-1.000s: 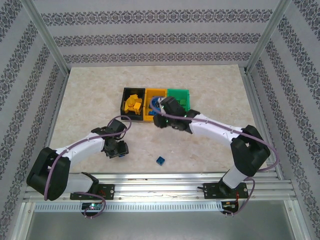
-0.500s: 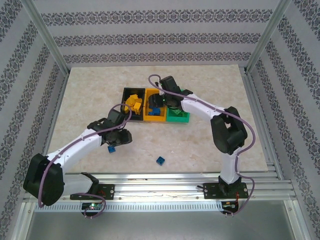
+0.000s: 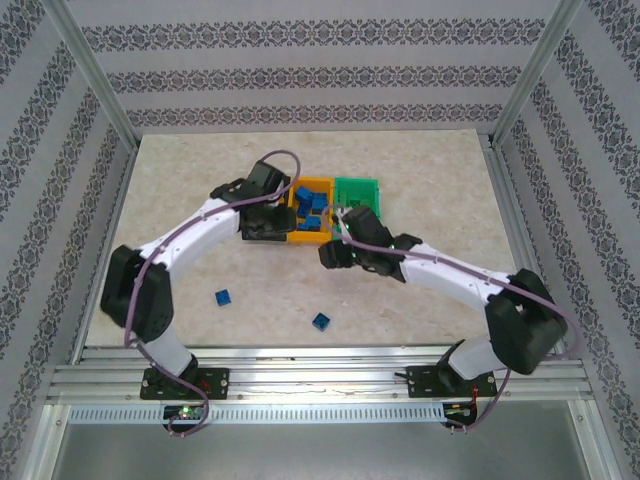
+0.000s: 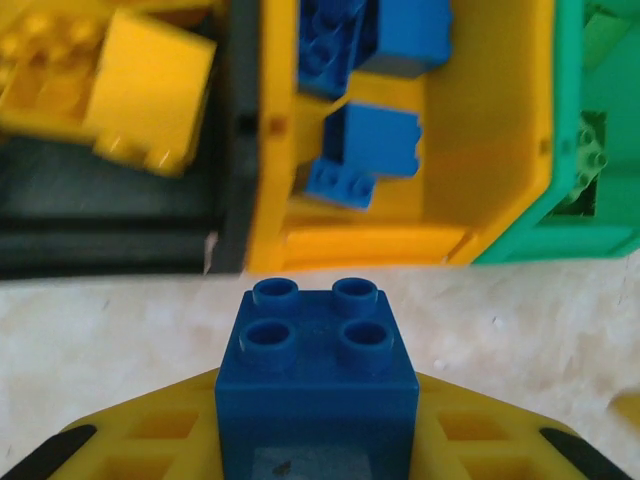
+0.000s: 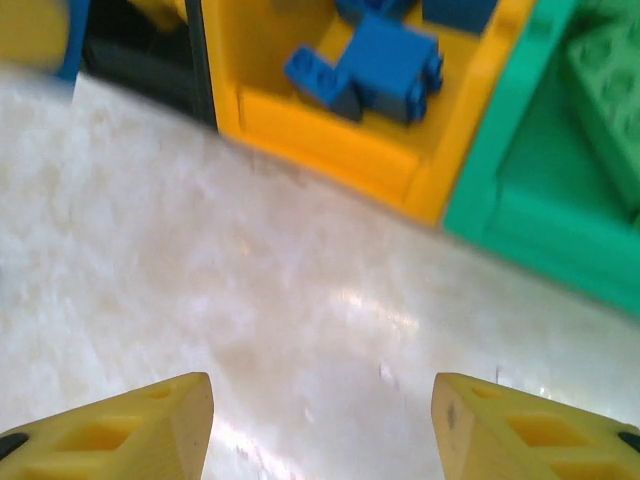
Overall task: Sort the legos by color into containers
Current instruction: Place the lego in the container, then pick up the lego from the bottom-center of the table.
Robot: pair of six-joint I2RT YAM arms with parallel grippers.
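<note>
Blue four-stud lego [image 4: 315, 385] pinched in left claw [image 4: 315, 445], studs up, square, neither side longer, just short of orange-yellow bin [image 4: 370, 245] holding blue bricks [image 4: 375, 140], right claw [image 5: 325, 425] spread and empty over tabletop [image 5: 250, 300], top view adding two loose blue legos [image 3: 222, 297] nearer the arm bases

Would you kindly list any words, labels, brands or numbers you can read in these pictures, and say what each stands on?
None can be read.
Any embossing on the held blue brick is too blurred to tell.
The bins show no labels.
The walls bear only an ornamental pattern, no lettering.
</note>
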